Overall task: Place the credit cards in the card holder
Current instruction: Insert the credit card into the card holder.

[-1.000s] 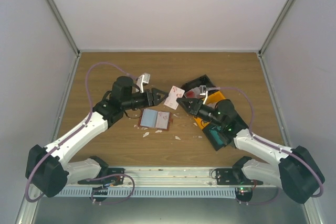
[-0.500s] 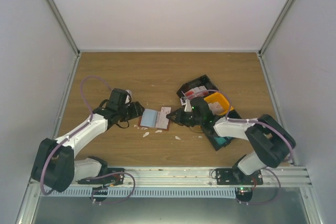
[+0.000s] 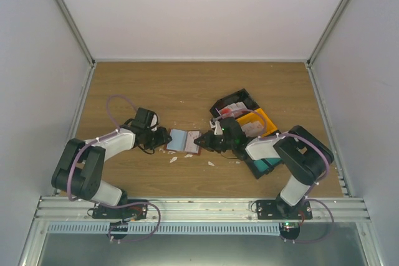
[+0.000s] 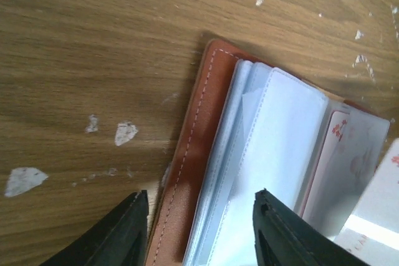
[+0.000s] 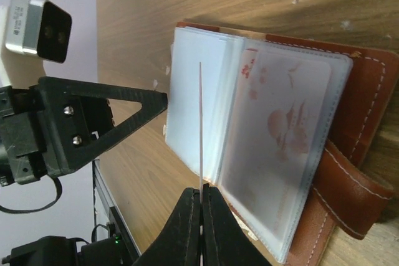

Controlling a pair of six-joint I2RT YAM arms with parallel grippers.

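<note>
Reddish-brown leather lies open on the worktop (image 3: 137, 85): the card holder (image 3: 185, 141) sits flat between the two arms with its clear sleeves (image 4: 274, 154) fanned up loosely. A red-and-white card (image 5: 280, 116) is already tucked behind the top sleeve on the strap side. The right end effector (image 5: 201, 192) is pinched tight on the near end of an edge-on card (image 5: 201, 123), which stands on its edge above the sleeves and shows only as a thin pale line. The left end effector (image 4: 199, 199) has its jaws parted and grips nothing. One finger is over the wood just beside the left cover and the other over the sleeves, though I cannot tell whether they press down. To my eye the card needs rolling until its face lies parallel with a sleeve, then feeding in slowly, leading edge first, while the left arm pins the cover so the holder cannot skate away. Where the chosen sleeve's mouth lies I cannot make out. The holder's long axis runs left to right across the worktop, strap tab (image 5: 346, 182) toward the right arm. The held card's long axis follows the same line, its free end pointing at the left arm.
</note>
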